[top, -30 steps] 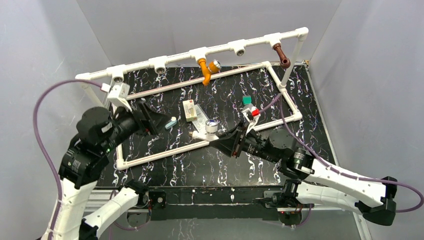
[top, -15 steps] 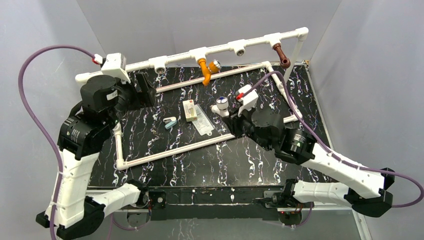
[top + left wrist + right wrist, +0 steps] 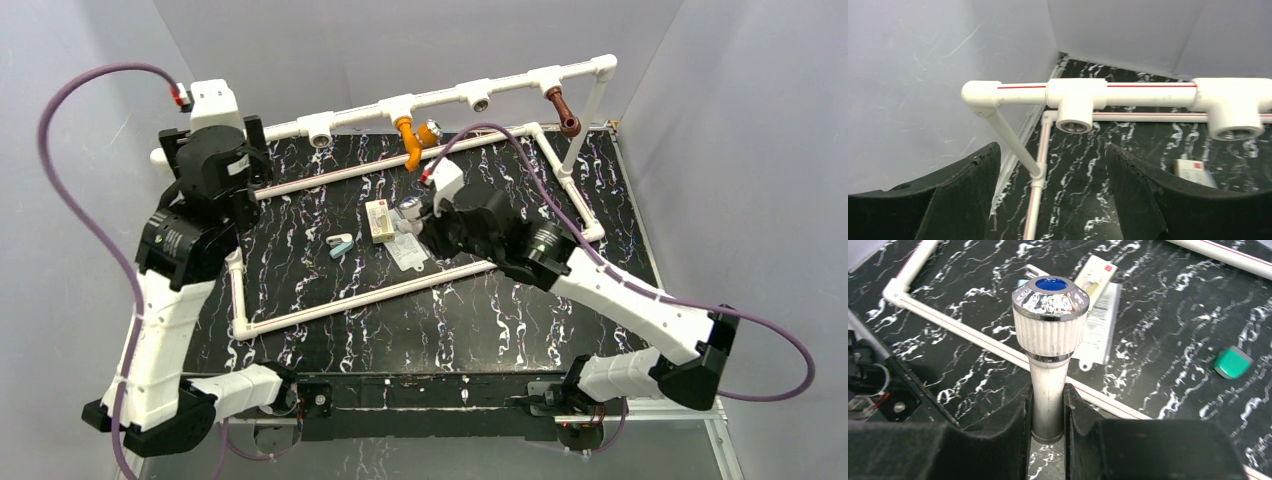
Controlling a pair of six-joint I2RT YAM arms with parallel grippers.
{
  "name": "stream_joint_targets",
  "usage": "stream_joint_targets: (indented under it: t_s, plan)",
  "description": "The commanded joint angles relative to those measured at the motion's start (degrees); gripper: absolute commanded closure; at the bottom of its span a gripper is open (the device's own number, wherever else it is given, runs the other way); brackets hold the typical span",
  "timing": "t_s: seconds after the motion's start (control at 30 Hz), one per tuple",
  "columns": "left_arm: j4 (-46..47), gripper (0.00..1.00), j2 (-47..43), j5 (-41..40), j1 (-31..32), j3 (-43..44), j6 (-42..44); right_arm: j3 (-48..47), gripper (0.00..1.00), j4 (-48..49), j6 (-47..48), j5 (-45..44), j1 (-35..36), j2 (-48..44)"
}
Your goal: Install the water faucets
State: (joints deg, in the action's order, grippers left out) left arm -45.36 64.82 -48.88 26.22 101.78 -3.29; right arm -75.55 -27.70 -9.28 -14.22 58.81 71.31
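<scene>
Soft, even light is thrown from overhead onto the black marbled table [image 3: 500, 320], and shadows beneath the pipe frame [image 3: 330, 307] are kept faint. In the right wrist view, glints are caught on the chrome cap of the white faucet [image 3: 1050, 315], while the fingers [image 3: 998, 440] of the right gripper [image 3: 1048, 395] are left dark and blurred. In the left wrist view, the fingers [image 3: 958, 200] of the left gripper [image 3: 1050, 165] are rendered dim, and the right-edge T-fitting [image 3: 1233, 107] is slightly smeared.

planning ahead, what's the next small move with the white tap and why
Probably lift the white tap in the right tool toward the empty socket near the open left tool; the orange tap and brown tap are already fitted.
</scene>
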Motion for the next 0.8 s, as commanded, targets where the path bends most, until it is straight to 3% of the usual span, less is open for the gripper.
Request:
stream_joint_targets:
  t_s: [0.0, 0.77]
  plan:
    - [3.05, 0.26, 2.48, -9.51, -0.11, -1.65, 5.67, -7.71, 0.99, 1.87, -0.65, 6.42, -0.09, 4.35]
    - [-5.08, 0.28, 0.46, -3.33, -0.11, -0.25, 1.12, -42.72, 0.99, -1.51, -4.66, -5.62, -1.37, 35.32]
